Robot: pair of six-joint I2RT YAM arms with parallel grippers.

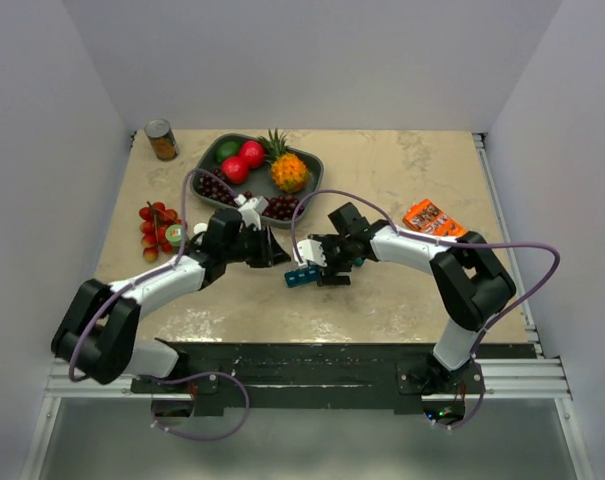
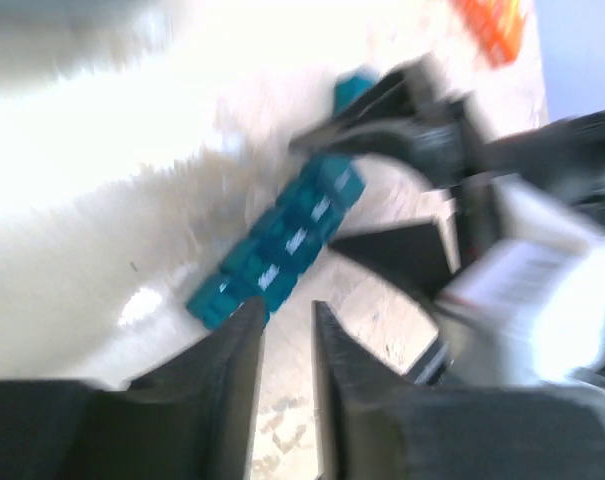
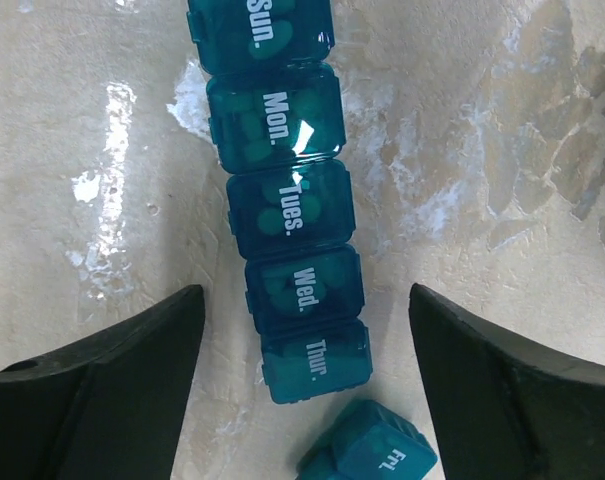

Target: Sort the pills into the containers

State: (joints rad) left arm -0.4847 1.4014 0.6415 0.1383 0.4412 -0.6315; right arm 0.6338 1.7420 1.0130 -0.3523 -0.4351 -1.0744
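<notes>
The containers (image 3: 282,215) are a strip of teal cubes marked Sun. to Thur., lying flat on the table, also seen from above (image 1: 302,275). Roundish shapes that look like pills show through the Mon., Tues. and Wed. lids. A separate Fri. cube (image 3: 372,452) lies tilted just off the Thur. end. My right gripper (image 3: 307,295) is open wide and straddles the strip's Wed. and Thur. end, its fingers clear of the sides. My left gripper (image 2: 287,310) is open by a narrow gap with only table between its fingers, just short of the strip's (image 2: 282,240) other end in a blurred view.
A dark grey fruit tray (image 1: 204,160) stands at the back centre. A can (image 1: 161,140) is at the back left. Cherry tomatoes (image 1: 154,228) and a small green bottle (image 1: 175,234) lie left of my left arm. An orange packet (image 1: 432,217) lies to the right.
</notes>
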